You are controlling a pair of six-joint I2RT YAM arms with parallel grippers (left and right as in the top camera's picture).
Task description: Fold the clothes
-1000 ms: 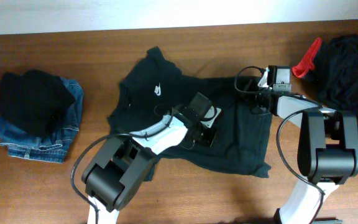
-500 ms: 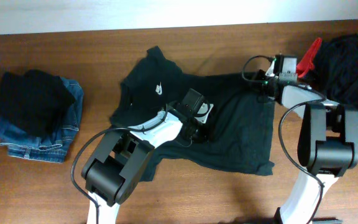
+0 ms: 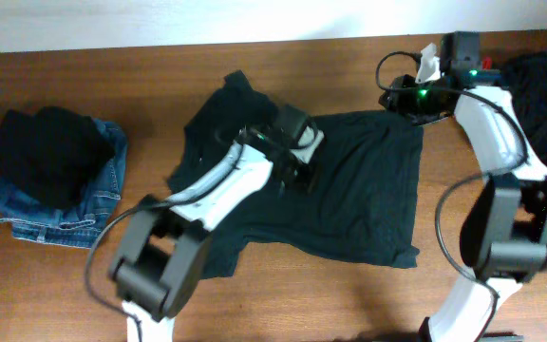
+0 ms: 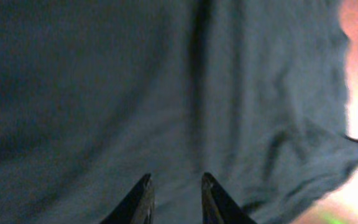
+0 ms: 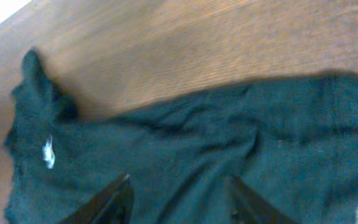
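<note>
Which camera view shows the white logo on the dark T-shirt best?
The right wrist view: the white logo is in plain sight on the T-shirt. In the overhead view the left arm covers the chest, so no logo shows. The left wrist view shows only plain fabric.

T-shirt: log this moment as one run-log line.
T-shirt: spread on table, unfolded | left gripper: open, empty, over shirt | right gripper: open, empty, above shirt
</note>
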